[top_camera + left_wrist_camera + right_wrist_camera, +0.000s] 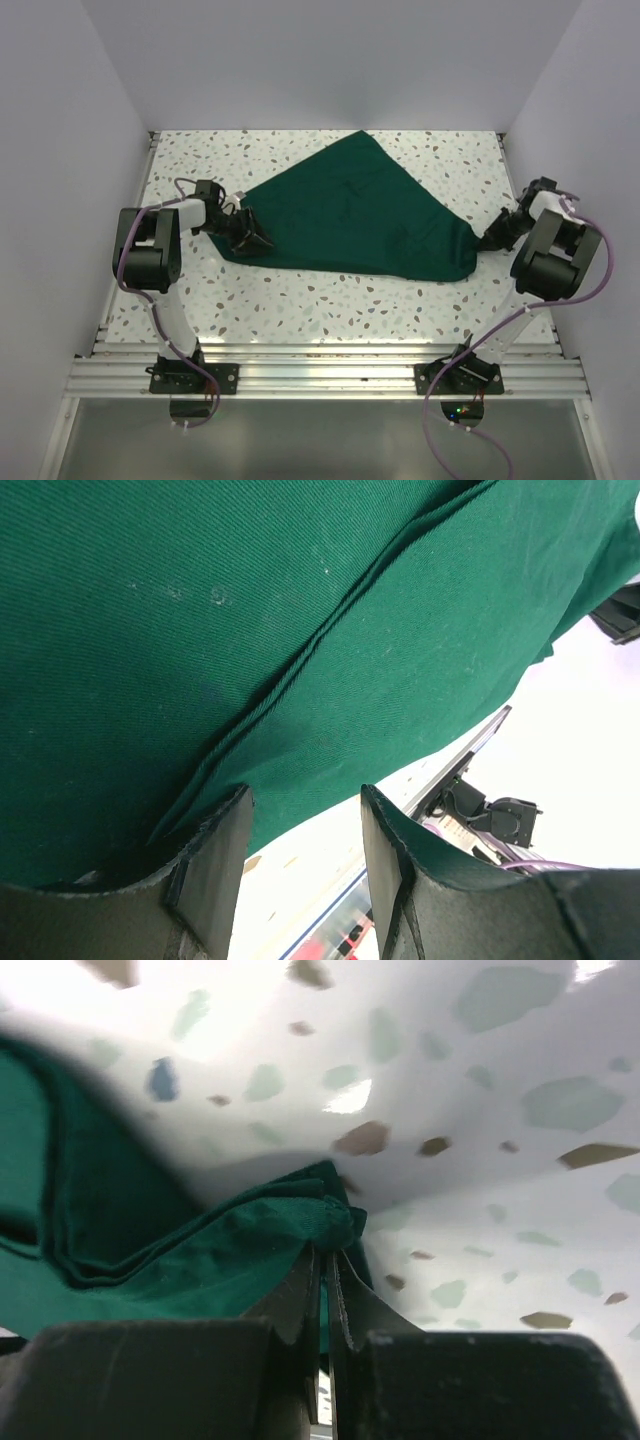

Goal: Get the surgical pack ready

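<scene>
Top external view | green cloth (pixel 350 215) lies folded at the centre of the worktop (pixel 330 300) | right hand (pixel 487 240) pinches its 3 o'clock corner | left hand (pixel 243 232) half-spread at its 9 o'clock edge, clamping nothing | risk: the thin pinch could slip, or a one-sided pull could bunch the cloth.

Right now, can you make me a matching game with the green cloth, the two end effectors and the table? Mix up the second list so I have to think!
Things:
1. green cloth
2. left end effector
3. right end effector
4. table

What fits:
A. white with little speckles
B. shut, pinching a corner of the cloth
C. fingers apart, at the cloth's left corner
D. dark green, lying across the middle

Right pairs: 1-D, 2-C, 3-B, 4-A
</scene>
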